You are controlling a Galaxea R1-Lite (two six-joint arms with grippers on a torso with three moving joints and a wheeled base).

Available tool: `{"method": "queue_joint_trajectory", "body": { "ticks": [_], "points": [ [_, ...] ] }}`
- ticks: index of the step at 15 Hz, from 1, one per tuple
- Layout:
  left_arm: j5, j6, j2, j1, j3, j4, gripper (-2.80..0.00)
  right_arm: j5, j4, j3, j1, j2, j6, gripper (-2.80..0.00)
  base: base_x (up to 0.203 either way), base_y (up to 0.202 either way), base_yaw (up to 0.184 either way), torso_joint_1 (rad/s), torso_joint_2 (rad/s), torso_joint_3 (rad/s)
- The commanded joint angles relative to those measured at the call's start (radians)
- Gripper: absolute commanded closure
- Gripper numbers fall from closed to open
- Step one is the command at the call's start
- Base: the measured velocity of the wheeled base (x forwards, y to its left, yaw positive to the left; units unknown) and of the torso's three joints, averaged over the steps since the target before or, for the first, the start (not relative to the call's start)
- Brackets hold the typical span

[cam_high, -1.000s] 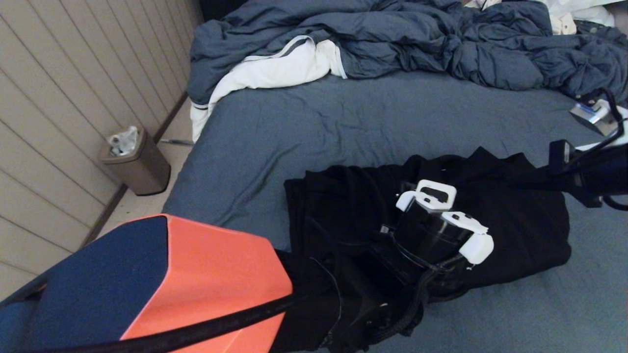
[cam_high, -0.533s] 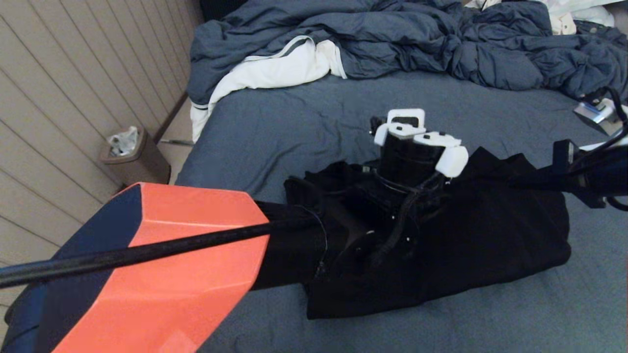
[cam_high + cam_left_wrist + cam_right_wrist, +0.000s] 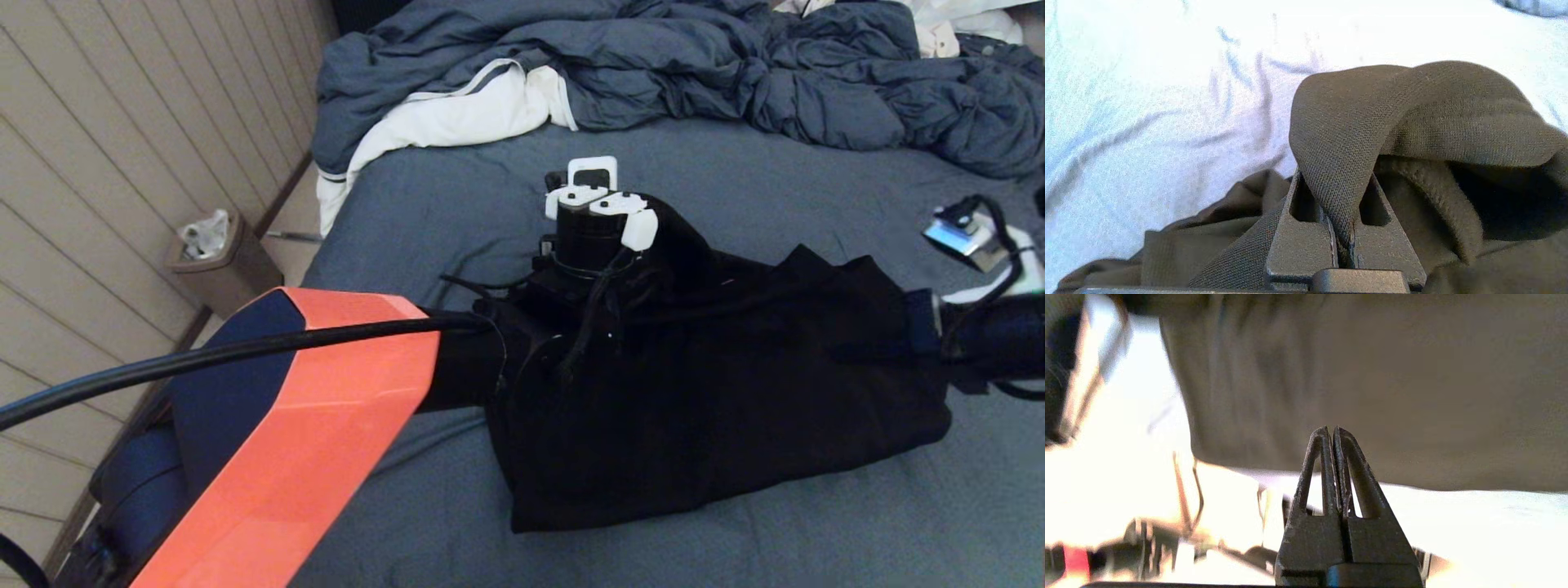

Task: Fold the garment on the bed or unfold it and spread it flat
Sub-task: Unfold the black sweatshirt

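The black garment [image 3: 735, 392] lies bunched on the slate-blue bed [image 3: 457, 212], with its far left corner pulled up into a peak. My left gripper [image 3: 1336, 183] is shut on a fold of that garment [image 3: 1412, 102] and holds it above the sheet; in the head view only its wrist [image 3: 596, 220] shows at the peak. My right gripper [image 3: 1331, 430] is shut with nothing between its fingers, over the right part of the garment. Its arm [image 3: 988, 343] comes in from the right.
A crumpled blue-grey duvet [image 3: 653, 57] and a white cloth with a grey stripe [image 3: 457, 114] lie along the far side of the bed. A trash bin [image 3: 229, 269] stands on the floor by the panelled wall on the left.
My left gripper has risen and moved away and to the left, dragging the garment's corner up with it. The right arm has dropped slightly over the garment's right part.
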Motion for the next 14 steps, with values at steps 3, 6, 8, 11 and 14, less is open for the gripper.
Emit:
{"method": "queue_joint_trajectory", "body": {
  "ticks": [3,6,8,11,14],
  "points": [
    [0.007,0.028,0.005,0.006,0.001,-0.033,0.00,0.010,-0.213,0.163,0.115,0.039,-0.017,0.00,0.000,0.000,0.000,0.000,0.00,0.000],
    [0.019,0.030,0.008,0.006,0.002,-0.032,0.00,0.012,-0.282,0.189,0.126,0.048,-0.018,0.00,0.000,0.000,0.000,0.000,0.00,0.000],
    [0.047,0.039,0.009,0.006,0.002,-0.033,-2.80,0.014,-0.284,0.189,0.126,0.046,-0.020,0.00,0.000,0.000,0.000,0.000,0.00,0.000],
    [0.049,0.038,-0.006,0.004,0.002,-0.035,-2.80,0.016,-0.285,0.182,0.128,0.045,-0.022,0.00,0.000,0.000,0.000,0.000,0.00,0.000],
    [0.053,0.038,-0.037,-0.001,0.002,-0.037,-2.80,0.018,-0.285,0.174,0.136,0.047,-0.020,0.00,0.000,0.000,0.000,0.000,0.00,0.000]
  ]
}}
